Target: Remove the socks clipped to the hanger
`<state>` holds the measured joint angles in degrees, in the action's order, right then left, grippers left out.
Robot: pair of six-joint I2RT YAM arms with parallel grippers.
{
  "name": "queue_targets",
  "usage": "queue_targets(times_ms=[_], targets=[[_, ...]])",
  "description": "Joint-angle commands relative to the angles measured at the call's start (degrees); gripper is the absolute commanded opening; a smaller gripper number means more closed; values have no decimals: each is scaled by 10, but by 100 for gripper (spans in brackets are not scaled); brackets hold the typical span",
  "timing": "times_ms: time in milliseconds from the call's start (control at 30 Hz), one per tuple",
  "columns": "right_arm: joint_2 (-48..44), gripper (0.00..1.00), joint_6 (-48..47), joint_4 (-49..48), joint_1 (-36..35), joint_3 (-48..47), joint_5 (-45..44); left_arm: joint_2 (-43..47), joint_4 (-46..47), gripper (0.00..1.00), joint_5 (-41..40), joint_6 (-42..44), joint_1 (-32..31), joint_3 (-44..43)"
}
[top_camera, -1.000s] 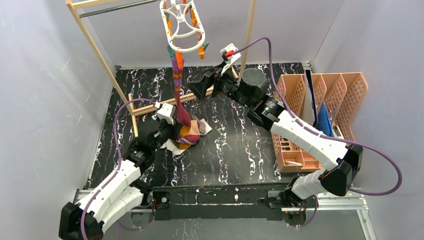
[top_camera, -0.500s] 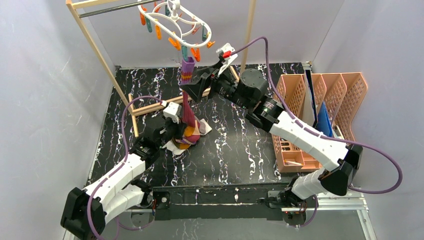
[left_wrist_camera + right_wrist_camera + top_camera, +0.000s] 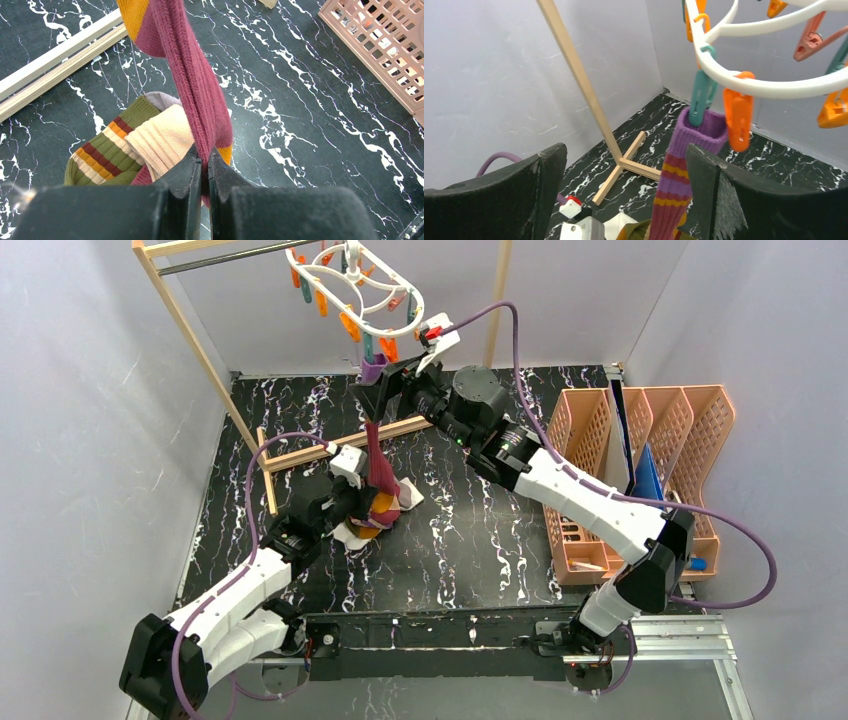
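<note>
Your hanger (image 3: pixel 350 285) hangs above the back left of the bench (image 3: pixel 480 530), and one sock (image 3: pixel 375 455) runs from it down to the pile (image 3: pixel 388 512) below. Your left gripper (image 3: pixel 205 160) sits at the pile's near left, your right gripper (image 3: pixel 378 390) just beside the sock's top. Baskets (image 3: pixel 650 430) stand far right.

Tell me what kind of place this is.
Probably a robot lab cell staged for laundry practice: plain walls around a marbled table, with a clip hanger hung on a wooden rack.
</note>
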<state>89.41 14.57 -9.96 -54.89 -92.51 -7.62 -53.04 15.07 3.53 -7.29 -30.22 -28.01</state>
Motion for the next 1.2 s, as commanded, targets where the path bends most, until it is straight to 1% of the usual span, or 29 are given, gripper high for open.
queue_targets(times_ms=[0, 167, 267, 333, 400, 433, 600, 667, 800, 900, 1067, 1167], targets=[[2, 95, -19, -33, -2, -33, -39, 13, 3, 0, -6, 7, -5, -9], [10, 91, -16, -40, -1, -32, -43, 12, 4, 0, -6, 7, -6, -10], [11, 90, -6, -51, 3, -20, -20, 11, 3, 0, -6, 6, -7, -10], [7, 90, 15, -67, 19, -5, 44, 11, 2, 0, -6, 5, -7, -10], [9, 89, 40, -75, 40, 0, 134, 13, 1, 0, -6, 5, -8, -10], [11, 89, 45, -72, 44, -1, 156, 13, 0, 0, -6, 5, -9, -10], [12, 90, 59, -71, 65, 12, 223, 8, -4, 0, -9, 6, -12, -12], [7, 91, 89, -97, 87, 36, 255, 7, -6, 0, -10, 7, -14, -13], [12, 92, 178, -184, 147, 88, 313, 7, -8, 0, -13, 6, -16, -12], [33, 91, 200, -204, 160, 82, 329, 7, -11, 0, -15, 7, -17, -12], [53, 91, 198, -217, 164, 73, 307, 8, -15, 0, -20, 9, -20, -12], [68, 91, 211, -237, 174, 68, 314, 8, -15, 0, -21, 9, -20, -11]])
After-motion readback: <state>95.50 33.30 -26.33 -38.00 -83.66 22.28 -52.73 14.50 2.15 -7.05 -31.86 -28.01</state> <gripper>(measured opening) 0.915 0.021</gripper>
